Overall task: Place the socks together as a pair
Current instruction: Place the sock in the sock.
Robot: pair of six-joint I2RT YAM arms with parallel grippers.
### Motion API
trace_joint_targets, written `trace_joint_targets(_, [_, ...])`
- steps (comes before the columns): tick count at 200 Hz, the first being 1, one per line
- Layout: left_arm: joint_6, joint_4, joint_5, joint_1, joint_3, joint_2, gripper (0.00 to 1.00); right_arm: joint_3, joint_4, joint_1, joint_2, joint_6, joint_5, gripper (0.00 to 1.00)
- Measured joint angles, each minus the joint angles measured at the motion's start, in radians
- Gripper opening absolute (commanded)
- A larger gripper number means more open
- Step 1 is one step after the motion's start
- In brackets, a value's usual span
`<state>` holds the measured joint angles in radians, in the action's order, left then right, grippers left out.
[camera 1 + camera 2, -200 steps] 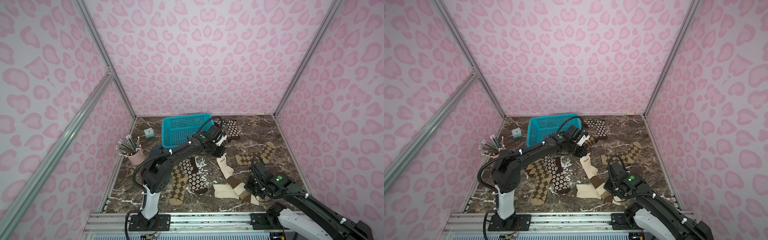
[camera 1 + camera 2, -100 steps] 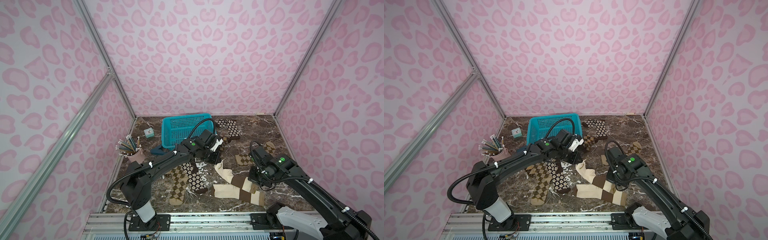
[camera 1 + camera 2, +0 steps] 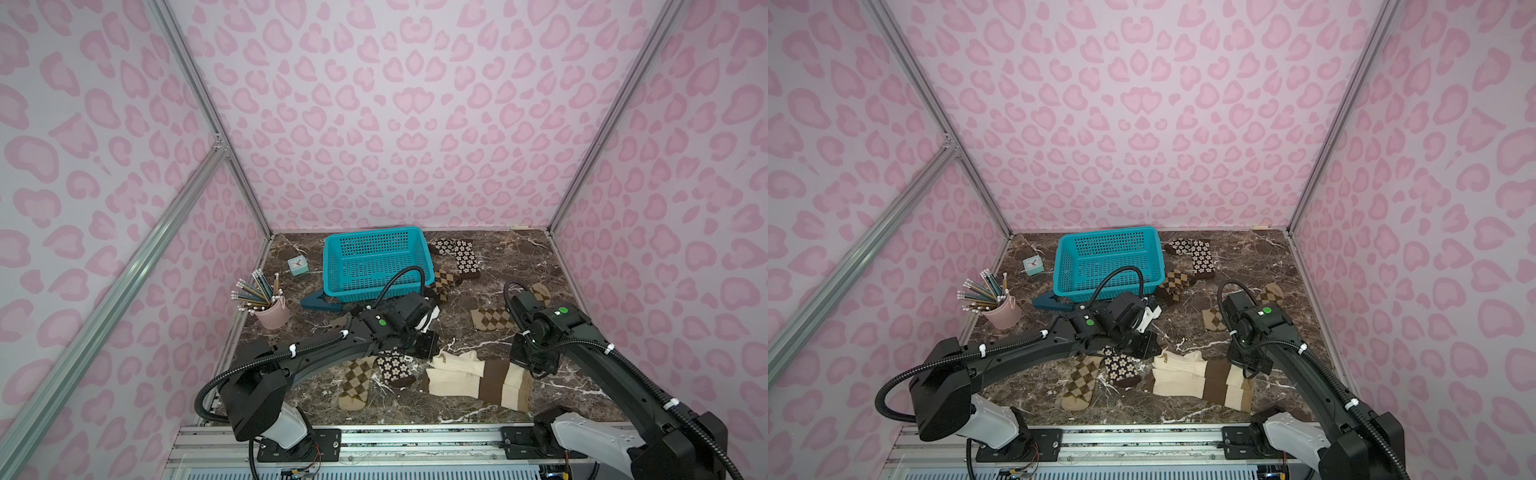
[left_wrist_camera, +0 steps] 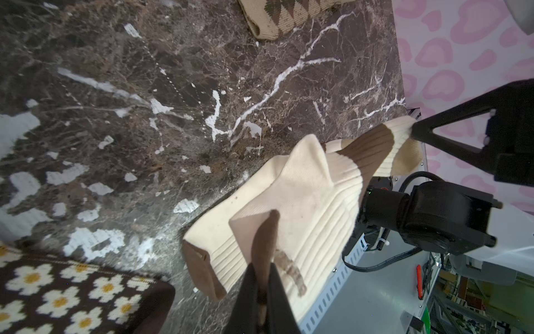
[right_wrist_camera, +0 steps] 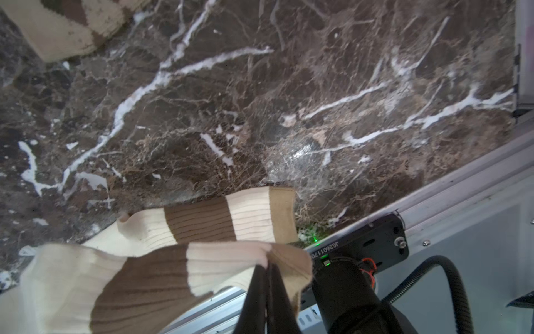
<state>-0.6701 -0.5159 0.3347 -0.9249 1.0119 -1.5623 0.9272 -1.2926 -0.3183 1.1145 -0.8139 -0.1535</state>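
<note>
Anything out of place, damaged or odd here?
The held striped sock shows a brownish smear beside the left gripper. A dark teal object juts out at the blue basket's near corner. Nothing else stands out.

Seven socks (image 3: 478,376) (one basket (image 3: 376,249), one cup (image 3: 273,318))

Pink-spotted walls (image 3: 395,124), dark brown marble tabletop (image 3: 519,266)

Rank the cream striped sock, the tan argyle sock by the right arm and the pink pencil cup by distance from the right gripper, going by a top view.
1. cream striped sock: at the front, pinched at its cuff by the right gripper.
2. tan argyle sock: a little farther back, on the right side.
3. pink pencil cup: far across, at the left edge.
</note>
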Motion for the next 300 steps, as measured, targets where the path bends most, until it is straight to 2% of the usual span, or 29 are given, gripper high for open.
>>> trace_joint_targets(27, [-0.046,0.073,-0.031,-0.035,-0.005,-0.034,0.04,-0.007,0.002,0.039,0.009,0.057,-0.037,0.0])
trace_joint_targets(70, [-0.09,0.121,-0.09,-0.081,-0.008,-0.079,0.04,-0.061,-0.002,0.044,0.0,0.097,-0.04,0.0])
trace_joint_targets(122, [-0.109,0.13,-0.156,-0.089,-0.031,-0.14,0.04,-0.098,0.042,0.043,0.03,0.127,-0.031,0.0])
trace_joint_targets(162, [-0.116,0.121,-0.185,-0.092,-0.036,-0.138,0.03,-0.117,0.07,0.031,0.036,0.127,-0.006,0.0])
trace_joint_targets(219, [-0.117,0.108,-0.205,-0.093,-0.074,-0.073,0.04,-0.117,0.072,-0.04,0.046,0.103,0.019,0.0])
trace_joint_targets(266, [-0.121,0.087,-0.204,-0.104,-0.085,-0.094,0.04,-0.116,0.067,-0.053,0.064,0.089,0.019,0.0])
trace_joint_targets(282, [-0.12,0.079,-0.2,-0.108,-0.086,-0.121,0.09,-0.116,0.066,-0.058,0.076,0.088,0.019,0.0])
trace_joint_targets(289, [-0.12,0.074,-0.198,-0.112,-0.086,-0.134,0.18,-0.116,0.066,-0.06,0.082,0.088,0.019,0.0])
trace_joint_targets(300, [-0.119,0.067,-0.193,-0.118,-0.087,-0.145,0.34,-0.116,0.067,-0.063,0.09,0.088,0.019,0.07])
